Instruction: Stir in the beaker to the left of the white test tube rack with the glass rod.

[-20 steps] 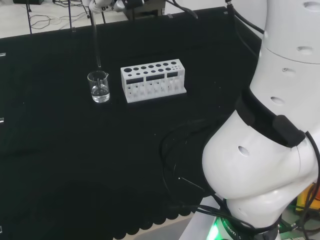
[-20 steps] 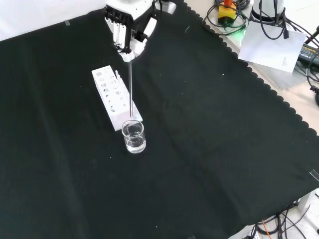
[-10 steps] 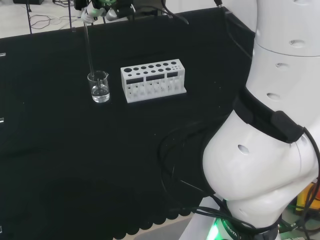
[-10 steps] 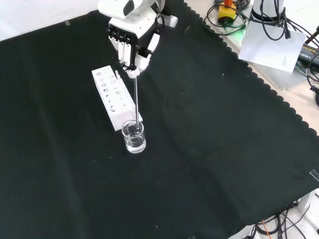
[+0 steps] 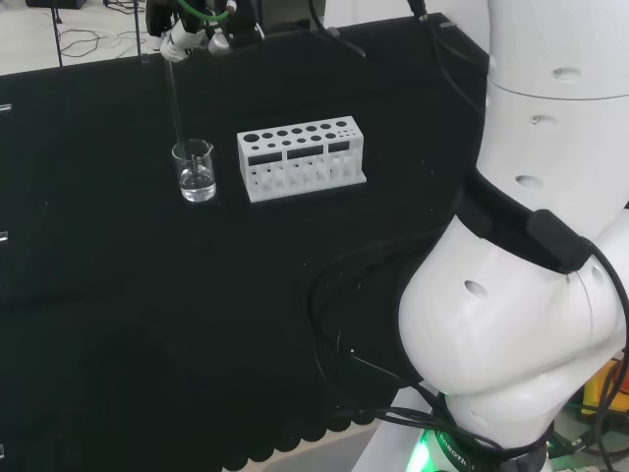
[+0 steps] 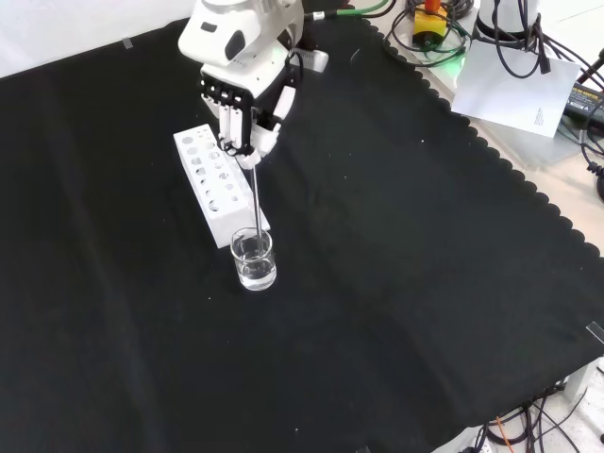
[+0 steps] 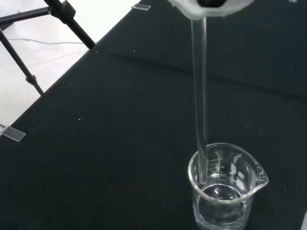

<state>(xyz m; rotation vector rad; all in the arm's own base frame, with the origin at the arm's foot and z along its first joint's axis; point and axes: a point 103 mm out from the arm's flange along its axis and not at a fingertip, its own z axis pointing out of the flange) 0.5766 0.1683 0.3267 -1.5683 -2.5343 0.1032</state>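
While the hand (image 6: 242, 118) hangs above the bench, its fingers (image 6: 230, 127) are curled together round the top of the glass rod (image 6: 257, 203), pinching it so that it drops nearly straight down. From the front view the rod runs from the fingertips down into the mouth of the beaker (image 6: 254, 260), and its lower end sits inside the rim. The wrist view makes that plainer: the glass rod (image 7: 200, 100) passes the lip of the beaker (image 7: 224, 189) close to one wall, and its tip stops about at the surface of the clear liquid (image 7: 220, 206) that fills the lower part of the vessel. Whether the tip actually breaks the surface I cannot tell.

Seen from the head view, the beaker (image 5: 196, 171) stands just beside the left end of the white test tube rack (image 5: 300, 158), apart from it by a narrow strip of black cloth (image 5: 177, 324). The hand (image 5: 187, 37) is up at the far edge of the bench there, with the rod (image 5: 176, 103) slanting slightly down to the beaker's rim. From the front view the rack (image 6: 218, 183) lies behind the beaker, its near end almost touching the glass.
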